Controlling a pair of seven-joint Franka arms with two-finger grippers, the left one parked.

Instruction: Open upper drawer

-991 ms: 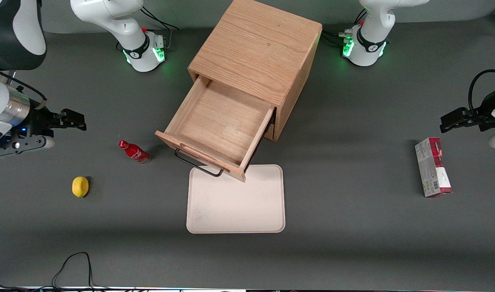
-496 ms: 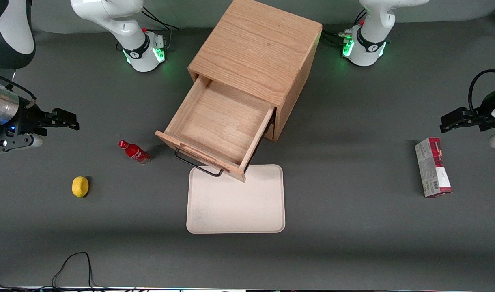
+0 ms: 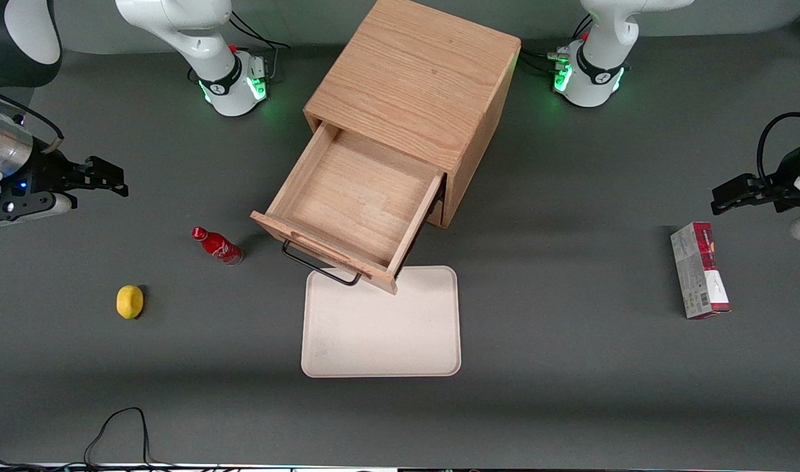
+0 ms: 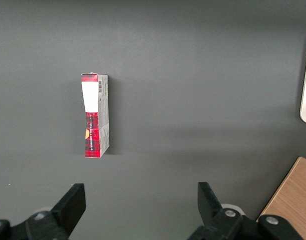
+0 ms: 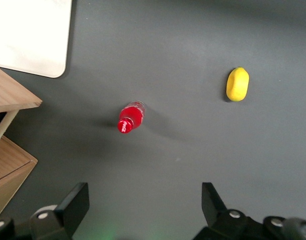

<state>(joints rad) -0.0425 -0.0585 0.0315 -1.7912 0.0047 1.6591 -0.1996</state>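
The upper drawer of the oak cabinet stands pulled far out, its shallow wooden tray interior bare. Its thin black wire handle hangs off the front panel, over the edge of the cream tray. The lower drawer is hidden under it in the front view; a corner of a drawer front shows in the right wrist view. My gripper hovers high above the table toward the working arm's end, well away from the cabinet. It is open and empty, with its fingers wide apart.
A red bottle lies on its side beside the drawer front and a yellow lemon lies nearer the front camera. A cream tray lies in front of the drawer. A red-and-white carton lies toward the parked arm's end.
My gripper has drawn back from the cabinet toward the working arm's end of the table and moved farther from the front camera. The drawer has not moved.
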